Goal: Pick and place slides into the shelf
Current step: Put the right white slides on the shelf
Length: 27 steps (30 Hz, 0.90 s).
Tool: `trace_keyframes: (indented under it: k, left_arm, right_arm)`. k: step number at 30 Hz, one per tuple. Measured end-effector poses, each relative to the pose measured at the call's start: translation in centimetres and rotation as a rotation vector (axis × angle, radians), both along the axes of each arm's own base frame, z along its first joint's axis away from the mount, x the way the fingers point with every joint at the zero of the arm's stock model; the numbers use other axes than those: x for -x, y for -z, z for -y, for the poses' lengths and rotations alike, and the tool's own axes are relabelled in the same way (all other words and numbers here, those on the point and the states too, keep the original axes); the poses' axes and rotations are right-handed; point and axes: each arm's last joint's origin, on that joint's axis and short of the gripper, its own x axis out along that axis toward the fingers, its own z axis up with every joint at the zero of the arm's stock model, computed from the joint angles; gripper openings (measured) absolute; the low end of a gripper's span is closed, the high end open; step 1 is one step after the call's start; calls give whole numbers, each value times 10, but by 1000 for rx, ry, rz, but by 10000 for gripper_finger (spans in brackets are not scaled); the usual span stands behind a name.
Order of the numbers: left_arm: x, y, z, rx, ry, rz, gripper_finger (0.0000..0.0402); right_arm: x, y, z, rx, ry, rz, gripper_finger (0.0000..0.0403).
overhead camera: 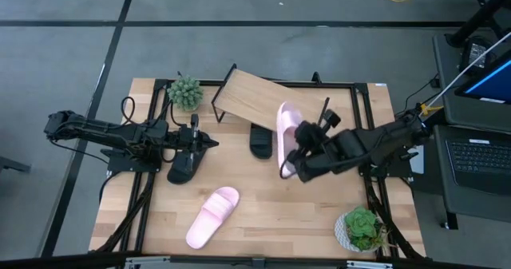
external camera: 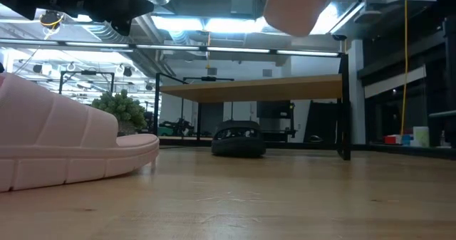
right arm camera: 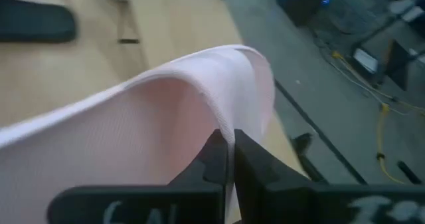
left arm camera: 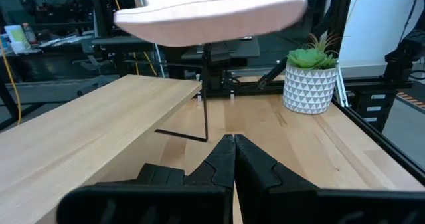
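Observation:
A pale pink slide hangs in the air by the shelf's right end, with my right gripper shut on it. It also shows high in the low view as the held slide. The shelf is a slanted wood board on a thin black frame at the table's far middle. One black slide lies on the table at the shelf's near edge. Another black slide lies just near my left gripper, which is shut, level and touches nothing. A second pink slide rests sole down near the front edge. My right gripper pinches the thin edge of the pink slide's strap between its two fingers. It comes from the table's right side, slanting downward. The slide is lifted clear of table and shelf, its length running toward the far edge.
A green plant stands at the shelf's left end, and a potted plant at the front right corner. Black frame rails run along the table's sides. Bare wood lies between the front pink slide and the right plant.

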Motion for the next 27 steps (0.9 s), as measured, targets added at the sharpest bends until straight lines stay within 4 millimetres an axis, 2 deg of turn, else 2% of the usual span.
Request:
trace_keyframes:
  k: [7,15,24,27]
  left_arm:
    - [0,0,0,0,0,0,0]
    - [0,0,0,5,0,0,0]
    - [0,0,0,5,-1,1,0]
    - [0,0,0,5,-1,1,0]
  right_arm:
    - [-8,0,41,20,117,-40,13]
    - [-9,1,82,31,227,-101,13]
    - [-9,1,103,42,249,-170,13]
    - [-13,9,104,49,254,-199,13]
